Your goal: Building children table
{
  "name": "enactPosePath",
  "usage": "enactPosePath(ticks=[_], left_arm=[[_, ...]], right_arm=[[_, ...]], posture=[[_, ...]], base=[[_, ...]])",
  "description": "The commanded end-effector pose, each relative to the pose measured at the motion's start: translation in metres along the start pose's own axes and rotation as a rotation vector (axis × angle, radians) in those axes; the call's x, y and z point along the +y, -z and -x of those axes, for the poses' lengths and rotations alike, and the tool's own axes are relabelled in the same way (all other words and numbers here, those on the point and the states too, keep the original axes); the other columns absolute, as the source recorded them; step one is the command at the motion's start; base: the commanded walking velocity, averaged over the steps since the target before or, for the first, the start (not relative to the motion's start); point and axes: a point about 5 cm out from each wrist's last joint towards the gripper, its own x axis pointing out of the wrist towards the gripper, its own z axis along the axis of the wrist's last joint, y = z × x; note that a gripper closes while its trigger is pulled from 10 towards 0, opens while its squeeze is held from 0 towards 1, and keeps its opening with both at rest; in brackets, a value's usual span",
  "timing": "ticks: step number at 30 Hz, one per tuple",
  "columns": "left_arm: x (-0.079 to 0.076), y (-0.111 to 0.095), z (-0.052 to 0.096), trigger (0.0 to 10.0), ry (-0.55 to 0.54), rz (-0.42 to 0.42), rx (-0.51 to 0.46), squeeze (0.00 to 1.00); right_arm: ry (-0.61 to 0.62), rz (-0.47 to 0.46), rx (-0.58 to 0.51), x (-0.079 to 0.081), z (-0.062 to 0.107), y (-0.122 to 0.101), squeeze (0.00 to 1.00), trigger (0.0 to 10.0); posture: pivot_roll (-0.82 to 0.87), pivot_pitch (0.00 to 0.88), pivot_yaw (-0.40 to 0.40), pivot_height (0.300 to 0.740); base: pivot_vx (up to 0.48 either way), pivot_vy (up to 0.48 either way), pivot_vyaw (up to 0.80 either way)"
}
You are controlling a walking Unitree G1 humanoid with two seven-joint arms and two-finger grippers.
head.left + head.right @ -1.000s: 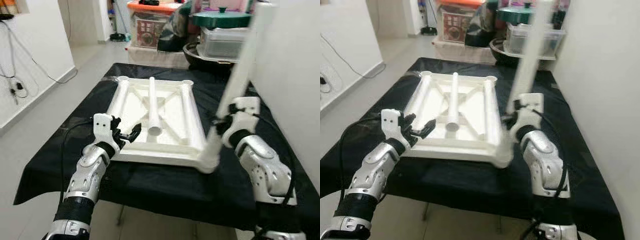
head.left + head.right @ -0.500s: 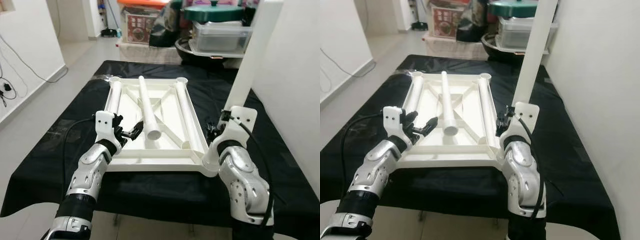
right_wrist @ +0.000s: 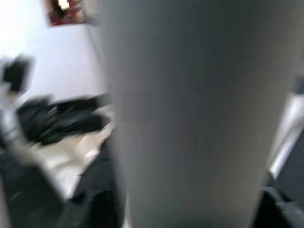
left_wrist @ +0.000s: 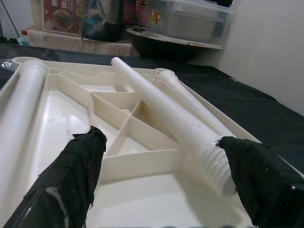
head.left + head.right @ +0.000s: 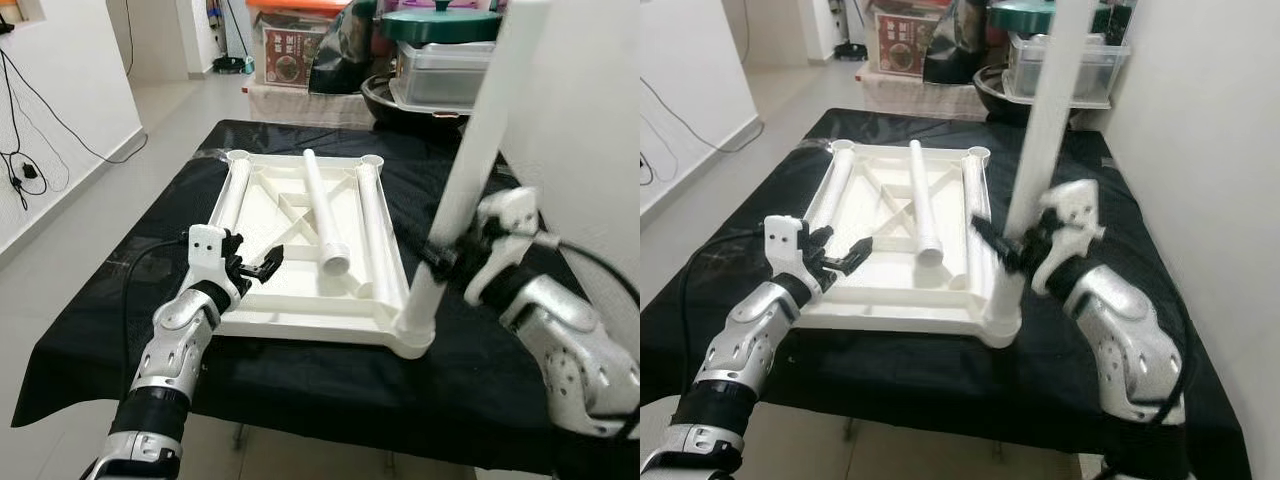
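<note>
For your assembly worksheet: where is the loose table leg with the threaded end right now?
The loose leg lies along the middle of the upturned tabletop on the black cloth, between two other legs, its threaded end toward the robot.

Left arm reaches forward and slightly inward from the robot's left side, elbow bent, and the left gripper (image 5: pixel 262 268) hovers with its two black fingers (image 4: pixel 80 164) spread wide apart, nothing between them. Right arm comes in from the right side, forearm angled up and inward, wrist turned toward the middle. The right gripper (image 5: pixel 1012 247) sits at the lower part of the upright white table leg (image 5: pixel 1045 130), one black finger reaching out on the leg's left side and the leg pressed close against the wrist camera.
</note>
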Motion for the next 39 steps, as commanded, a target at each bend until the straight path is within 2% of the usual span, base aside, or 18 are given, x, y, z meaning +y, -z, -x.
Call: enactPosePath(ticks=[1, 3, 4, 6, 8, 13, 16, 17, 19, 20, 25, 26, 29, 30, 32, 34, 37, 39], left_arm=[[-0.002, -0.001, 0.0, 10.0, 0.007, -0.011, -0.002, 0.0], [-0.001, 0.0, 0.001, 10.0, 0.006, -0.012, 0.001, 0.0], [0.002, 0.002, 0.003, 10.0, 0.0, -0.018, 0.01, 0.0], [0.003, 0.001, 0.002, 10.0, 0.001, -0.019, 0.009, 0.0], [0.003, -0.001, 0.002, 10.0, 0.004, -0.02, 0.005, 0.0], [0.003, -0.001, 0.002, 10.0, 0.001, -0.021, 0.004, 0.0], [-0.001, 0.001, 0.0, 10.0, 0.005, -0.012, 0.006, 0.0], [-0.003, 0.001, 0.0, 10.0, 0.01, -0.01, 0.007, 0.0], [-0.003, 0.001, 0.0, 10.0, 0.014, -0.009, 0.007, 0.0], [-0.002, 0.002, 0.001, 10.0, 0.012, -0.013, 0.011, 0.0], [0.005, -0.003, 0.001, 10.0, -0.002, -0.022, 0.004, 0.0], [0.007, -0.004, 0.001, 10.0, -0.006, -0.024, 0.001, 0.0], [0.007, -0.004, 0.001, 10.0, -0.008, -0.025, -0.001, 0.0], [0.007, -0.001, 0.003, 10.0, -0.019, -0.02, 0.0, 0.0], [0.006, 0.0, 0.003, 10.0, -0.021, -0.018, -0.001, 0.0], [0.003, 0.002, 0.005, 10.0, -0.02, -0.015, 0.0, 0.0], [0.002, 0.003, 0.006, 10.0, -0.018, -0.013, 0.002, 0.0], [0.003, 0.005, 0.008, 10.0, -0.016, -0.016, 0.014, 0.0]], right_arm=[[-0.019, -0.017, 0.033, 0.005, -0.006, 0.01, 0.0, 0.0], [0.057, -0.033, 0.057, -0.001, -0.01, 0.016, 0.0, 0.0], [0.385, -0.092, 0.133, -0.028, -0.013, 0.032, 0.0, 0.0], [0.662, -0.147, 0.201, -0.045, -0.007, 0.046, 0.0, 0.0], [0.84, -0.191, 0.211, -0.05, 0.003, 0.053, 0.0, 0.0], [0.969, -0.224, 0.19, -0.043, 0.013, 0.057, 0.0, 0.0], [0.977, -0.217, 0.18, -0.012, 0.007, 0.054, 0.0, 0.0], [0.91, -0.203, 0.151, -0.003, 0.001, 0.048, 0.0, 10.0], [0.863, -0.194, 0.13, 0.002, -0.003, 0.044, 0.0, 10.0], [0.848, -0.188, 0.095, 0.001, -0.005, 0.04, 1.0, 10.0], [0.744, -0.185, 0.02, -0.017, -0.013, 0.02, 1.0, 10.0], [0.678, -0.216, -0.034, -0.023, -0.014, 0.009, 0.0, 10.0], [0.641, -0.238, -0.073, -0.025, -0.014, 0.002, 0.0, 10.0], [0.417, -0.192, -0.16, -0.033, 0.001, -0.017, 0.0, 10.0], [0.368, -0.153, -0.168, -0.033, 0.008, -0.021, 0.0, 10.0], [0.27, -0.107, -0.146, -0.031, 0.02, -0.02, 0.0, 10.0], [0.217, -0.087, -0.12, -0.026, 0.023, -0.015, 0.0, 10.0], [0.134, -0.055, -0.051, -0.015, 0.023, 0.001, 0.0, 10.0]], posture=[[0.05, 0.0, -0.064, 0.74], [0.05, 0.0, -0.064, 0.74], [0.05, 0.0, -0.06, 0.74], [0.05, 0.0, -0.059, 0.74], [0.04, 0.0, -0.062, 0.74], [0.04, 0.0, -0.058, 0.74], [0.04, 0.0, -0.05, 0.74], [0.03, 0.0, -0.046, 0.74], [0.03, 0.0, -0.046, 0.74], [0.03, 0.0, -0.046, 0.74], [0.04, 0.0, -0.059, 0.74], [0.04, 0.0, -0.062, 0.74], [0.04, 0.0, -0.062, 0.74], [0.05, 0.0, -0.081, 0.74], [0.05, 0.0, -0.081, 0.74], [0.06, 0.0, -0.082, 0.74], [0.05, 0.0, -0.077, 0.74], [0.05, 0.0, -0.07, 0.74]], base=[[0.0, 0.0, 0.0], [0.0, 0.0, 0.0], [0.0, 0.0, 0.0], [0.0, 0.0, 0.0], [0.0, 0.0, 0.0], [0.0, 0.0, 0.0], [0.0, 0.0, 0.0], [0.0, 0.0, 0.0], [0.0, 0.0, 0.0], [0.0, 0.0, 0.0], [0.0, 0.0, 0.0], [0.0, 0.0, 0.0], [0.0, 0.0, 0.0], [0.0, 0.0, 0.0], [0.0, 0.0, 0.0], [0.0, 0.0, 0.0], [0.0, 0.0, 0.0], [0.0, 0.0, 0.0]])
